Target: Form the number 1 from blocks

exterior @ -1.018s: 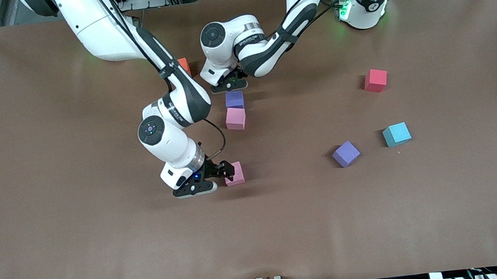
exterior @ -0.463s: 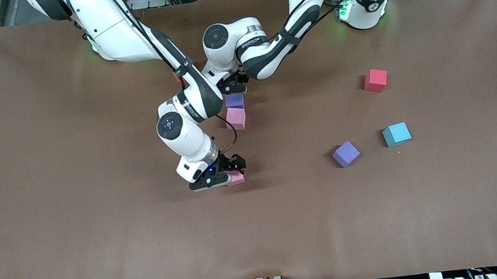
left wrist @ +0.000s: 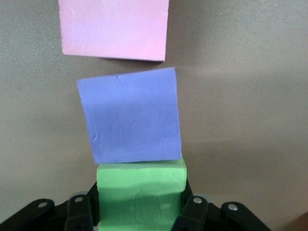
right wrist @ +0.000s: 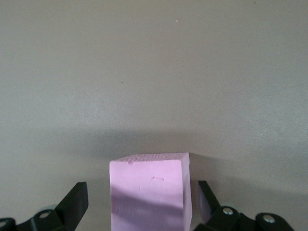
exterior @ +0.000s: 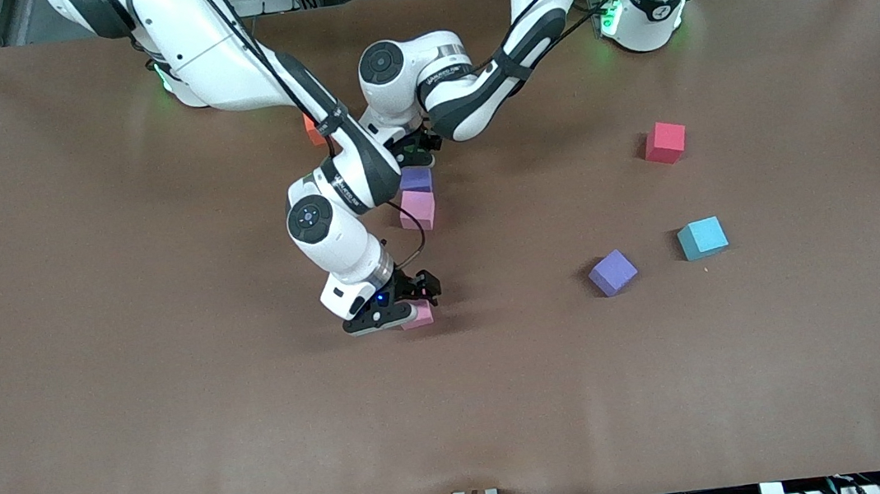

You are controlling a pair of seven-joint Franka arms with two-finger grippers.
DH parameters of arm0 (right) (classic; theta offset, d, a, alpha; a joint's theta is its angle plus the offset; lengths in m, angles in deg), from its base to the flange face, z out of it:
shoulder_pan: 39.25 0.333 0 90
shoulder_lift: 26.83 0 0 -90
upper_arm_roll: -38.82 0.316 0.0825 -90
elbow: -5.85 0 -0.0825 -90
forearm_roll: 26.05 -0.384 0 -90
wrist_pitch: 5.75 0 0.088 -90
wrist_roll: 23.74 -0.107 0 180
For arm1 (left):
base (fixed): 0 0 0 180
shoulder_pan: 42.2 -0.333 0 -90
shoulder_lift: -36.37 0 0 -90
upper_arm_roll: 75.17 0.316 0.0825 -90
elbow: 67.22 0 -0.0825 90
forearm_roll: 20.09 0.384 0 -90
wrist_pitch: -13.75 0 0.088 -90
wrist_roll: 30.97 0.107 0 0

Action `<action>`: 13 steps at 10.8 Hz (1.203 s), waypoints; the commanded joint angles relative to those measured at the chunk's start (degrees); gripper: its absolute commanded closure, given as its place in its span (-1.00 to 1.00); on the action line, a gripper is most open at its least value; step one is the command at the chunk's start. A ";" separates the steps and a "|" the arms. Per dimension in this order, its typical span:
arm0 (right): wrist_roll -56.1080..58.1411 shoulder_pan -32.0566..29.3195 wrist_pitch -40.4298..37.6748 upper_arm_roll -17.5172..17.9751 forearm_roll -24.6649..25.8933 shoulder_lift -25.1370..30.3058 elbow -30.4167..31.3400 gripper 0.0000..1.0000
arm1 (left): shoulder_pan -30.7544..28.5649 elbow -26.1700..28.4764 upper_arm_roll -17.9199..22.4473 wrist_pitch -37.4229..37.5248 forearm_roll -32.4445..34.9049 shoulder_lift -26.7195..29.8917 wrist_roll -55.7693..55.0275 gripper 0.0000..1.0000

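My left gripper [exterior: 414,149] is shut on a green block [left wrist: 141,192], low at the table and hidden in the front view. The green block's edge meets a purple block [left wrist: 131,120] [exterior: 416,178]. A pink block [left wrist: 114,29] [exterior: 417,208] lies just nearer the camera, in line with them. My right gripper [exterior: 413,298] is open and low around a second pink block [right wrist: 149,192] [exterior: 420,315], one finger [right wrist: 74,202] on each side with gaps. Another purple block [exterior: 612,272] lies loose toward the left arm's end.
A light-blue cube [exterior: 702,238] and a red cube [exterior: 665,142] sit toward the left arm's end. An orange cube [exterior: 313,129] shows partly beside the right arm's forearm. The brown table [exterior: 136,414] stretches wide around them.
My right gripper has slid sideways from beside the pink block to straddle it. The left gripper, still holding the green block, has barely shifted beside the purple block.
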 commanded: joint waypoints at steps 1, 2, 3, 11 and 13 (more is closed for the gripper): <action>1.50 0.12 0.39 -0.11 -1.30 -1.05 -0.82 -1.00 | -0.44 0.89 0.99 -0.66 1.77 0.71 0.82 1.00; 1.41 0.03 0.39 -0.12 -1.30 -1.05 -0.65 -0.78 | -0.44 0.81 1.08 -0.66 1.77 0.63 0.82 1.00; 1.41 -0.23 0.39 -0.12 -1.30 -0.97 -0.56 -0.52 | -0.44 0.72 1.17 -0.66 1.77 0.62 0.82 1.00; 0.36 -0.94 0.13 -0.38 -1.65 3.23 4.16 -0.18 | -0.18 0.28 2.14 -0.66 2.21 1.24 0.21 -1.00; -0.17 -0.94 -0.49 -0.38 -1.74 8.59 10.92 -0.18 | -0.09 0.28 2.14 -0.05 2.21 2.55 -0.50 -1.00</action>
